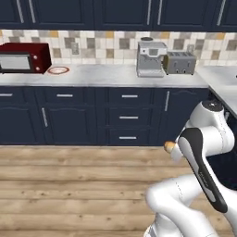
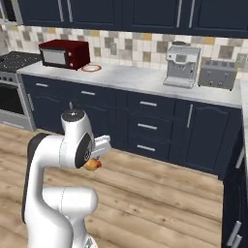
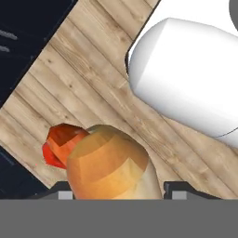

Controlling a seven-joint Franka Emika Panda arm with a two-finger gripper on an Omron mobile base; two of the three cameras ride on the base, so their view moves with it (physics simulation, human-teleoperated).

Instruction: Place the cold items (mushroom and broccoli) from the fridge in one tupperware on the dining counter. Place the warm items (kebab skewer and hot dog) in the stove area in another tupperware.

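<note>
I have the hot dog [image 3: 104,162] pinched between my two fingers: in the hand view its tan bun fills the lower middle, with the red-orange sausage end sticking out to the left, and my dark fingertips [image 3: 179,188] sit at either side of it along the bottom. My gripper [image 3: 116,190] is closed on it, the jaws held apart by the width of the bun. Behind it I see the wooden plank floor [image 3: 93,79] running diagonally, and dark navy cabinet fronts at the left edge. From the left base view, a small tan end of the hot dog [image 1: 169,147] peeks out just beside my folded arm, low in front of the navy drawers [image 1: 128,117]. From the right base view, the hot dog [image 2: 92,164] hangs beneath my wrist, above the floor and well apart from the counter. On the grey counter [image 1: 102,74] stand a red microwave [image 1: 24,57], a plate with a red rim [image 1: 59,70] just beside it, a silver coffee machine [image 1: 151,59] and a toaster [image 1: 179,63]. The stove [image 2: 12,60] shows at the far left of the right base view.
</note>
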